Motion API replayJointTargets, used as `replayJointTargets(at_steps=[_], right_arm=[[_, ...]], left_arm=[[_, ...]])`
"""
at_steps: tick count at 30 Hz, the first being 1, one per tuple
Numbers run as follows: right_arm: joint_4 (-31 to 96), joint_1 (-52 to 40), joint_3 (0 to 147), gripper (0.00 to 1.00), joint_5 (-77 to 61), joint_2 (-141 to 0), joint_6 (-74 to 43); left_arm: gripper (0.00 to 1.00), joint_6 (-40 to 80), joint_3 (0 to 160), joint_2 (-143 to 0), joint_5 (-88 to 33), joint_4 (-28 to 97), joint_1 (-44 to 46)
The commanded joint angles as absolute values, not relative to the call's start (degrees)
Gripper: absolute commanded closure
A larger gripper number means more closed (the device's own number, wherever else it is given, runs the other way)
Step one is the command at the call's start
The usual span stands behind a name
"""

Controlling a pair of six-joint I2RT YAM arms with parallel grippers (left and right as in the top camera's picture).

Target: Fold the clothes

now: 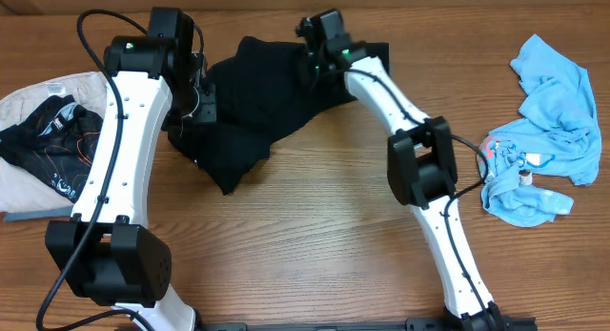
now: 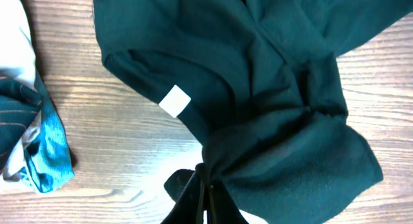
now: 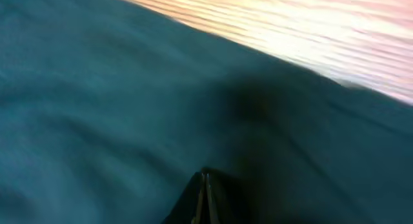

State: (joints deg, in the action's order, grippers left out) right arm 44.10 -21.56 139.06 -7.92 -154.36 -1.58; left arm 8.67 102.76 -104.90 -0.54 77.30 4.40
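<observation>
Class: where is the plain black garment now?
Overhead: the black garment lies top centre on the table, right of the printed black fabric, left of the light blue shirt.

Surface (image 1: 315, 226): wooden, its grain running left to right, carrying all the cloth.
Light blue shirt (image 1: 548, 121): lying crumpled at the right edge of the surface, bunching into a tighter wad at its near end, with a small white and red patch showing there.
Printed black fabric (image 1: 48, 140): sitting in a heap near the left edge, showing thin orange and white lines, resting on the beige cloth.
Beige cloth (image 1: 29, 97): lying spread out flat at the left edge, running out of the overhead view.
</observation>
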Motion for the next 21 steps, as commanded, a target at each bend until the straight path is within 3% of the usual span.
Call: replayJointTargets(at_steps=[1,4,5,6,9,11,19,21], right_arm=[[47.72,-16.82,142.10,0.96,-4.82,-143.79,-5.08],[50.30,-14.70,142.10,0.96,-9.34,-141.43,-5.69],[50.35,-14.61,142.06,0.91,-9.87,-141.45,-5.56],[50.04,-14.61,141.56,0.76,-10.26,-141.62,-5.54],[48.27,-15.38,140.79,0.67,-12.36,-143.02,-2.61],[46.89,-16.25,140.79,0.44,-12.29,-144.51,-1.61],[39.83,-19.66,140.79,0.15,-12.27,-152.79,2.02],[36.86,-19.97,140.79,0.14,-12.32,-154.17,2.00]], left_arm=[[0.96,8.80,103.00,-104.77,0.49,76.53,4.08],[0.96,8.80,103.00,-104.77,0.45,76.42,4.10],[0.96,8.80,103.00,-104.77,0.45,76.42,4.10],[0.96,8.82,103.00,-104.77,0.40,76.47,4.10],[0.96,8.82,103.00,-104.77,0.43,76.82,4.10],[0.96,8.82,103.00,-104.77,0.43,76.95,4.10],[0.96,8.86,103.00,-104.77,0.36,77.08,4.10],[0.96,8.84,103.00,-104.77,0.05,77.17,4.10]])
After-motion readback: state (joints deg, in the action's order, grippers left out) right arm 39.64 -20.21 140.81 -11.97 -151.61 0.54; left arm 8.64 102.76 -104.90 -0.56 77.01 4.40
